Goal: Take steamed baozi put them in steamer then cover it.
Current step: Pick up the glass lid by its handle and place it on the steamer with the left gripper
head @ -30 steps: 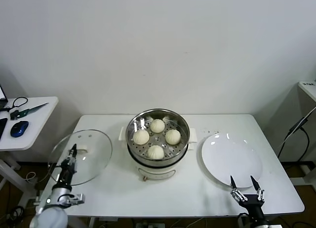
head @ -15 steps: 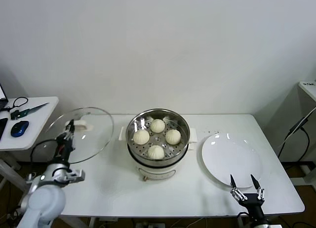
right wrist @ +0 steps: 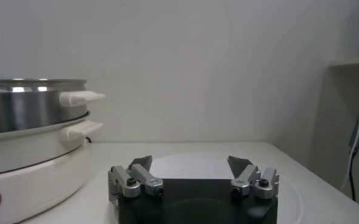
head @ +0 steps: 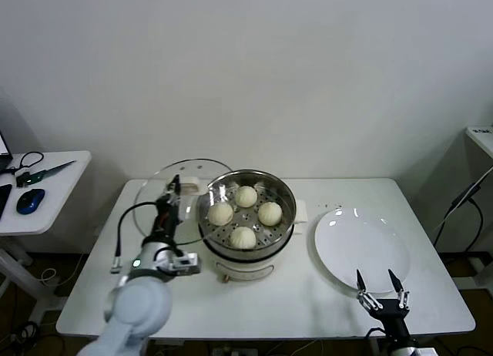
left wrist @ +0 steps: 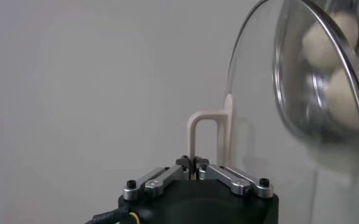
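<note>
Several cream-white baozi (head: 245, 214) sit on the perforated tray inside the shiny steel steamer (head: 286, 226) at the table's middle. My left gripper (head: 174, 186) is shut on the white handle (left wrist: 208, 131) of the round glass lid (head: 154, 209) and holds it tilted in the air, just left of the steamer, its edge overlapping the rim. Through the glass (left wrist: 301, 73) the baozi show blurred. My right gripper (head: 378, 287) is open and empty at the table's front right; it also shows in the right wrist view (right wrist: 191, 164).
A flat white plate (head: 360, 250) lies right of the steamer, just beyond my right gripper. A side desk (head: 46, 202) with a blue mouse and cables stands at the far left. The steamer's white side handles (right wrist: 81, 97) jut out.
My left gripper has lifted the glass lid from the table's left side and carried it right, up to the steamer's left rim. The right arm has hardly moved.
</note>
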{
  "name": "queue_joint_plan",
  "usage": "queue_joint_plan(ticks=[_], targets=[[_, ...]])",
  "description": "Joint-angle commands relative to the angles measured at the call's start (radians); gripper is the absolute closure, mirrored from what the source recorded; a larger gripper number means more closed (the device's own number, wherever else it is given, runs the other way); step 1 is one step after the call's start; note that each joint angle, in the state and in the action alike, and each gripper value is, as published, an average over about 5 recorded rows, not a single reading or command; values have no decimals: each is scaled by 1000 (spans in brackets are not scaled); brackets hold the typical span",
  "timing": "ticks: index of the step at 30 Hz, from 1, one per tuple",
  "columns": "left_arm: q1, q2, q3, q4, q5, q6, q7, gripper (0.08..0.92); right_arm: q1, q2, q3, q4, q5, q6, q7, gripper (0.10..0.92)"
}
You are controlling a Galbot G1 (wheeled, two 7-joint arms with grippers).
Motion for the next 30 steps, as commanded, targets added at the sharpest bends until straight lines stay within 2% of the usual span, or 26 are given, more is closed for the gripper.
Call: queue_joint_plan(ticks=[1,7,13,21,30], targets=[[-83,-123,193,-12,133,79,74,867,2,1,-1,-2,-2,3,0,203],[-124,-250,247,106,224,73,33,867,-2,-2,4,-4,2,9,2,203],[-133,-314,270,204,251,68,-17,867,-5,1,5,-7,3,17,3,203],[-127,-343,271,273,267,63,-58,867,-8,5,5,-9,3,26,4,203],[-138,-337,269,315,259,42,-86,867,-16,6,11,0,5,29,3,203]])
